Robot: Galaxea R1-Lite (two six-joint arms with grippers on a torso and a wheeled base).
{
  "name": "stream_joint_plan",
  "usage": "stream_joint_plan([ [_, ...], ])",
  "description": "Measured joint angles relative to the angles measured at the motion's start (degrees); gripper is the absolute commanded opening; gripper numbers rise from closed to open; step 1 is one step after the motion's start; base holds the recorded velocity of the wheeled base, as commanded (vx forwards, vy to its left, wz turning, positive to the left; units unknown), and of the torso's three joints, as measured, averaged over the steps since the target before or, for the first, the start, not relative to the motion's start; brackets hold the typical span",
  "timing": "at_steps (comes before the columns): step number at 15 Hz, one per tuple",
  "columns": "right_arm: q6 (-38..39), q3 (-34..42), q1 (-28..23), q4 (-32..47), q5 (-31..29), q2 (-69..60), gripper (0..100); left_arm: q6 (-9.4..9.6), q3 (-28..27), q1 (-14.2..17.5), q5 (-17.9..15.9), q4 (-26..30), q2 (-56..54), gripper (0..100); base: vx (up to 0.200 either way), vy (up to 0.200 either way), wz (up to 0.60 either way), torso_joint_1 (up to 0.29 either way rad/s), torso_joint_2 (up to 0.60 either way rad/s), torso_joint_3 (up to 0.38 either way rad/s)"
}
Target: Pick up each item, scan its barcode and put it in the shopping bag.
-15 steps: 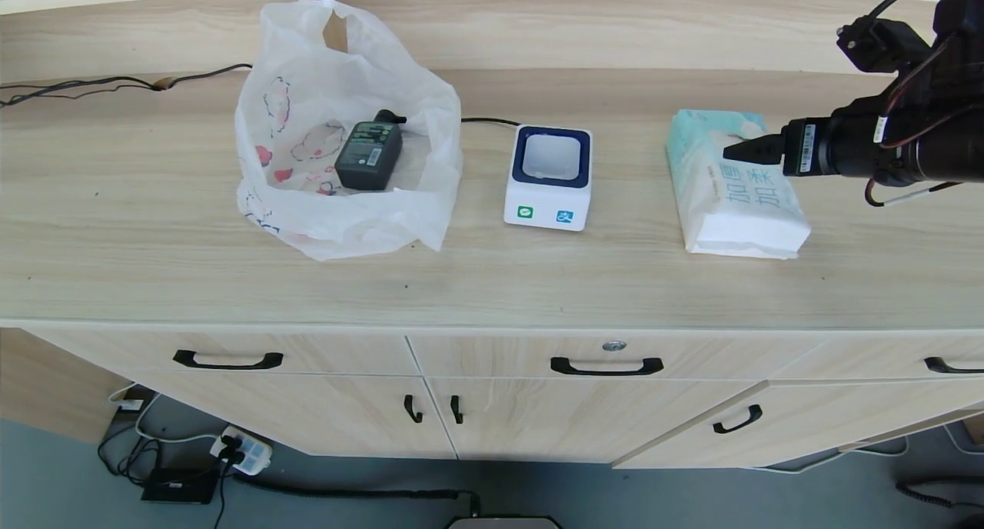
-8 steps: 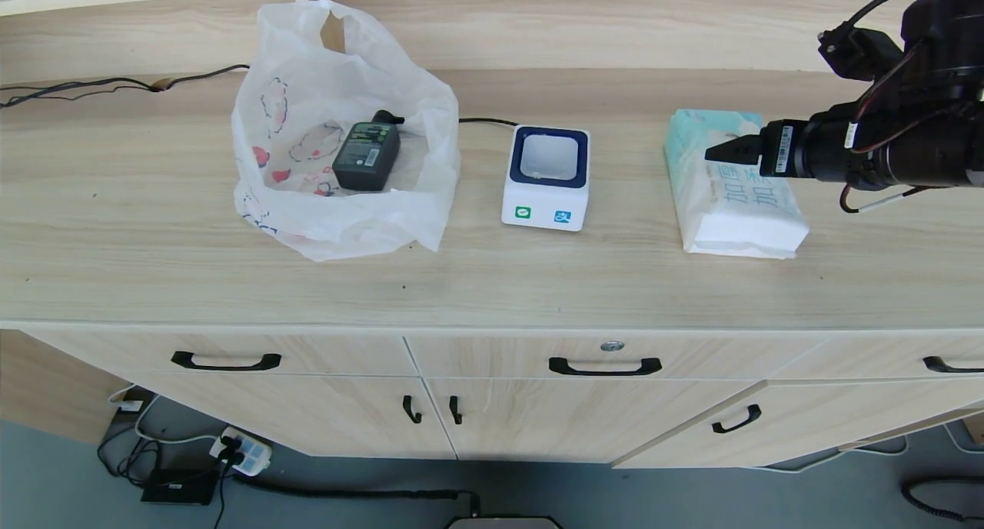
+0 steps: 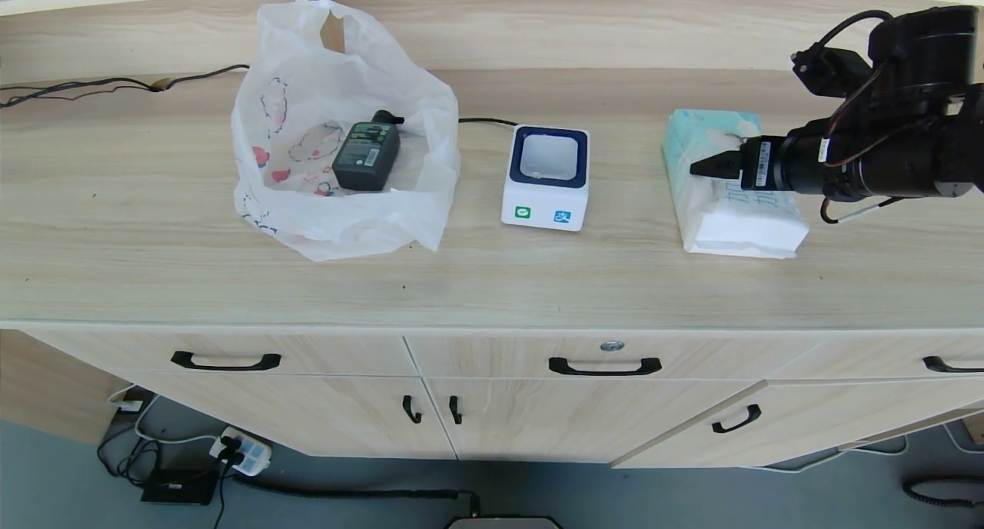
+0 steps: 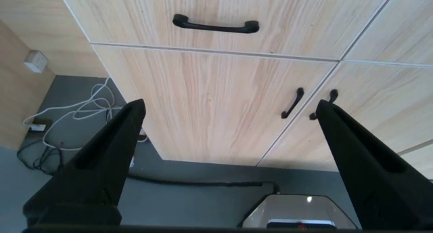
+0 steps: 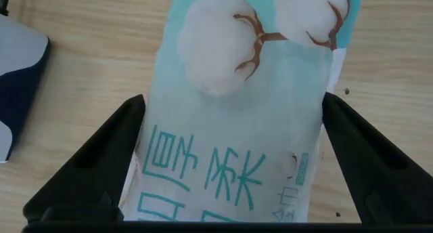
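A pale blue and white tissue pack [image 3: 730, 223] lies on the wooden counter [image 3: 538, 275] at the right. My right gripper [image 3: 711, 165] hovers over its far half, open, with one finger on each side of the tissue pack [image 5: 237, 70] in the right wrist view; the right gripper [image 5: 233, 101] holds nothing. The white shopping bag [image 3: 338, 198] stands open at the left, with a black power adapter [image 3: 367, 154] lying inside. Between bag and pack stands the white and blue barcode scanner [image 3: 547, 177]. My left gripper [image 4: 230, 108] hangs open just above counter level, facing the cabinet fronts.
Black cables [image 3: 115, 83] run along the counter's back left, and one leads to the scanner. A raised wooden ledge [image 3: 538, 29] borders the back. Drawers and doors with black handles [image 3: 606, 367] lie under the counter. A corner of the scanner [image 5: 17, 91] is beside the pack.
My right gripper has moved left across the tissue pack and a little lower. The pack, scanner and bag have stayed put. The head view shifted slightly.
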Motion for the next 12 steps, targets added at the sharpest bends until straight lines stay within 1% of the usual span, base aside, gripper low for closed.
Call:
stream_joint_plan([
  [2, 0.0, -0.3, 0.6, -0.1, -0.6, 1.5, 100, 0.04, 0.0, 0.0, 0.0, 0.0, 0.0, 100, 0.0, 0.0, 0.0, 0.0, 0.0, 0.0],
  [5, 0.0, -3.0, 1.0, -0.3, -0.8, 4.3, 100, -0.05, 0.0, 0.0, 0.0, 0.0, 0.0, 100, 0.0, 0.0, 0.0, 0.0, 0.0, 0.0],
  [9, 0.0, -6.3, 1.9, -0.5, -3.3, 7.2, 100, -0.07, 0.0, 0.0, 0.0, -0.1, 0.0, 100, 0.0, 0.0, 0.0, 0.0, 0.0, 0.0],
  [10, -0.2, -6.5, 2.0, -0.5, -3.3, 7.6, 0, -0.1, 0.0, 0.0, 0.0, -0.1, 0.0, 100, 0.0, 0.0, 0.0, 0.0, 0.0, 0.0],
  [12, 0.1, -6.8, 2.2, -0.6, -3.4, 8.0, 0, -0.1, 0.0, 0.0, 0.0, -0.1, 0.0, 100, 0.0, 0.0, 0.0, 0.0, 0.0, 0.0],
])
